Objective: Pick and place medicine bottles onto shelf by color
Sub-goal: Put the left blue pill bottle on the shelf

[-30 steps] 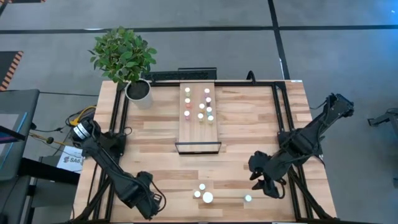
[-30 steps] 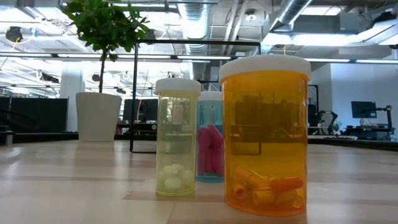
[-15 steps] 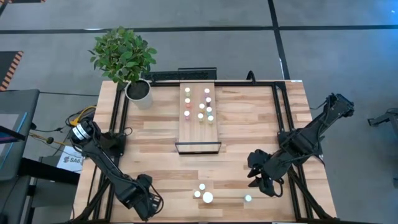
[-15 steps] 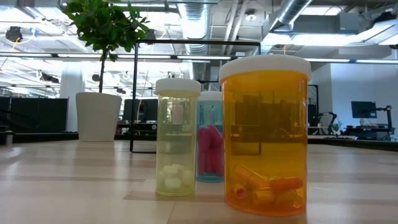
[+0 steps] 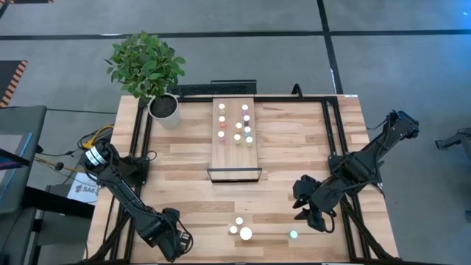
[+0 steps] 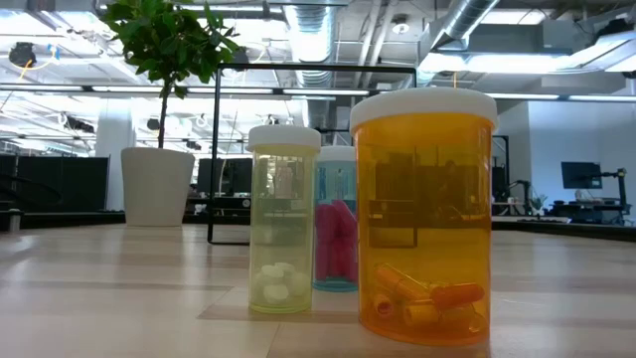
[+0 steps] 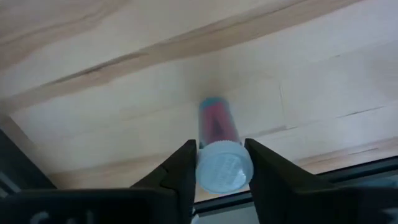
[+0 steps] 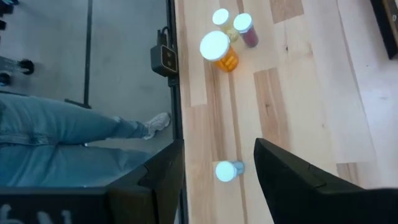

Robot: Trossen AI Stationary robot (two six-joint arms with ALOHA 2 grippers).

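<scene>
Left gripper point(image 7: 219, 168) is clamped on a small teal bottle point(image 7: 217, 127) with pink contents, one finger point(image 7: 180, 171) on each side of its white cap point(image 7: 224, 167), standing on bare tabletop point(image 7: 124, 93) at the near left corner of the table point(image 5: 184, 165). Fingers look nearly fully closed and the bottle body points away from the wrist, lying along the finger line. Judged step: pick still under way on this bottle, lift is next. Shelf sits well ahead of this gripper toward the table middle, already carrying about ten bottles in short rows at its far half. Next move likely calls for a lift, a long reach forward and inward, then setting the bottle down beside same-colour ones; which row matches can't be told from here

Right gripper point(image 8: 214, 180) hovers over the near right part of the table, fingers spread about halfway, holding nothing. A lone white-capped teal bottle point(image 8: 225, 171) stands on the wood right between and below its fingers, not touched; probably the right arm's next pick. Farther off from it stands a cluster of three: big orange bottle point(image 8: 217, 50), a yellow-green bottle point(image 8: 221, 18) and a teal bottle with pink pills point(image 8: 244, 26), close together, upright. Low view has the same three up close, orange one point(image 6: 425, 214) nearest

Beyond the table edge by the right gripper, a person's jeans leg point(image 8: 56, 137) shows on the floor; potted plant point(image 5: 151, 70) sits at the far left corner
</scene>
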